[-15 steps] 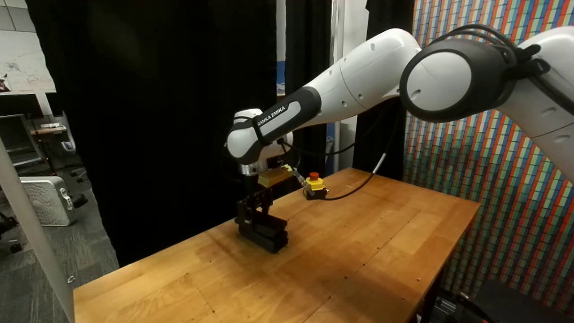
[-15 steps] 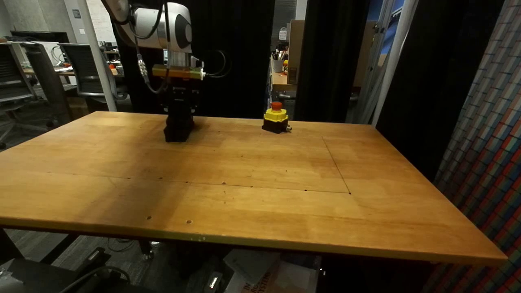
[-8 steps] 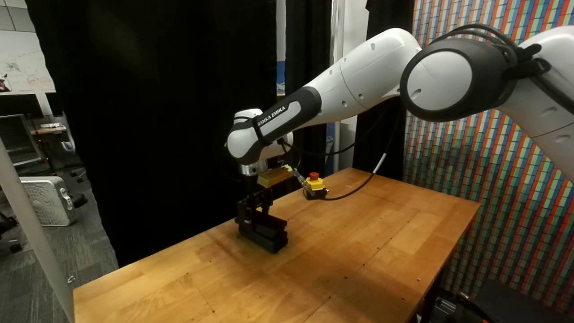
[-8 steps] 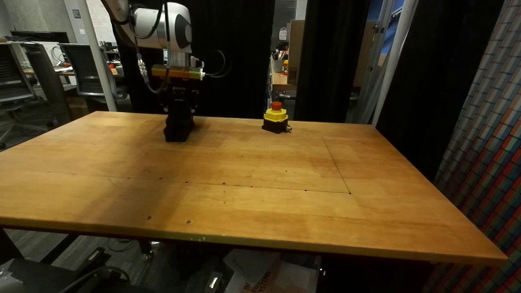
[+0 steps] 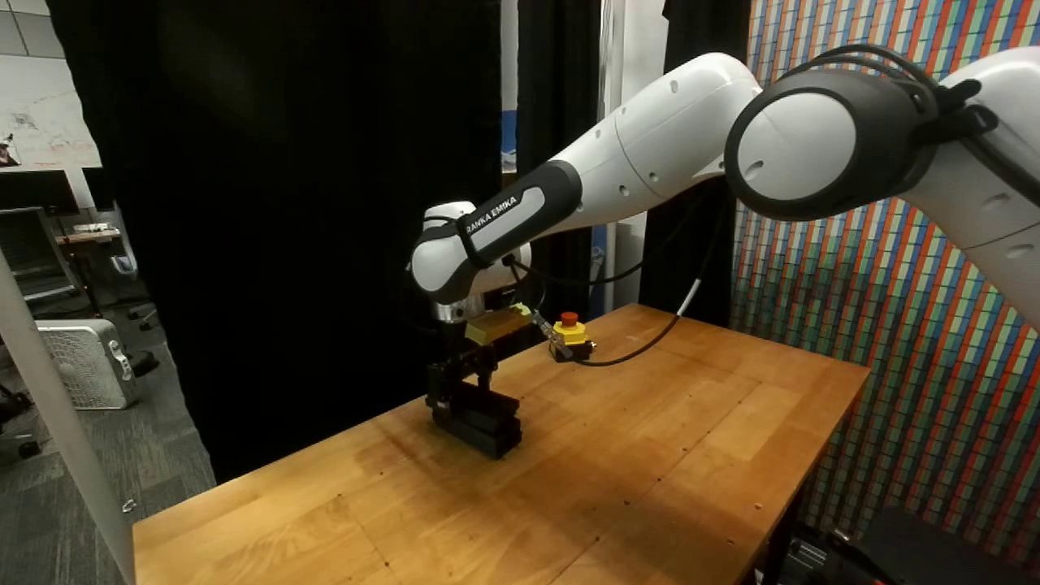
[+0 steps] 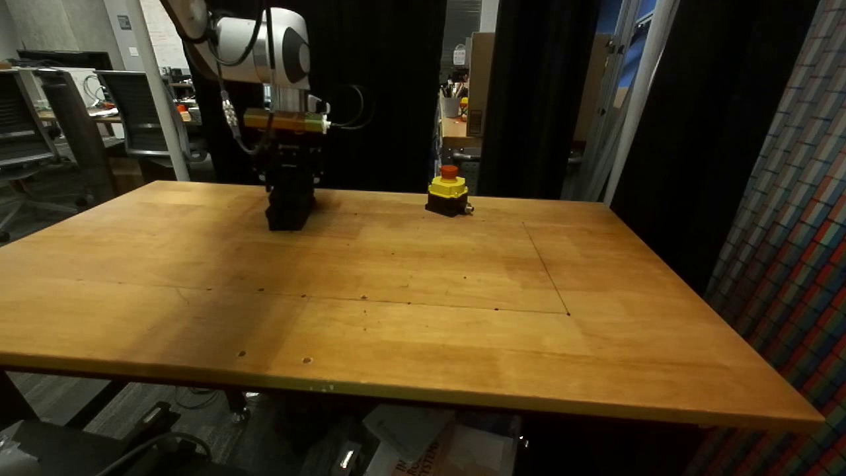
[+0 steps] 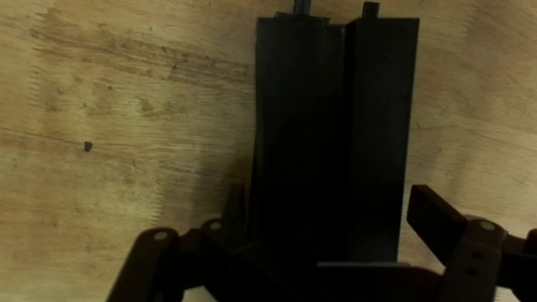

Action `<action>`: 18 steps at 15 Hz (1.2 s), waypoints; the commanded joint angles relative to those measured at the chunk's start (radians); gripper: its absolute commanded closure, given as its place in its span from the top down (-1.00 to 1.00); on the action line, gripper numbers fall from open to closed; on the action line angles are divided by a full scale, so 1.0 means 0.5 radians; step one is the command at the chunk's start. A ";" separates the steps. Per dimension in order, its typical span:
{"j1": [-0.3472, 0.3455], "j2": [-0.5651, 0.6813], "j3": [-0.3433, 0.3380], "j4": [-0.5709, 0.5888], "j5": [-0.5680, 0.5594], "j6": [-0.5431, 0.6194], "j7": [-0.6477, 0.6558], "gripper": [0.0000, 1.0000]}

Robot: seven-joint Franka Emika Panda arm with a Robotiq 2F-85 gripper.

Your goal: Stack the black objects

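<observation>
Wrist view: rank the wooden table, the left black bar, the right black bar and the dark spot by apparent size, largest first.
Largest: wooden table
Middle, unranked: left black bar and right black bar look alike, and their lower ends are hidden
Smallest: dark spot

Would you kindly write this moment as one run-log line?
gripper: open, straddling black bars, contact unclear | black bars: two side by side in wrist view, total unclear | emergency-stop button: upright, apart on wooden table

Wrist view: lower ends of black bars (image 7: 379, 126) merge into dark gripper (image 7: 328, 203), itself cropped at bottom; both exterior views: bar count unclear, edges crop arm (image 5: 674, 130)
</observation>
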 commanded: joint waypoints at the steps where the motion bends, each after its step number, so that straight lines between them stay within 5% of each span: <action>1: 0.012 -0.088 -0.006 -0.065 0.017 0.016 0.066 1.00; 10: 0.009 -0.438 0.005 -0.229 0.057 -0.086 0.181 1.00; 18: -0.059 -1.253 -0.001 -0.931 0.332 -0.192 0.583 1.00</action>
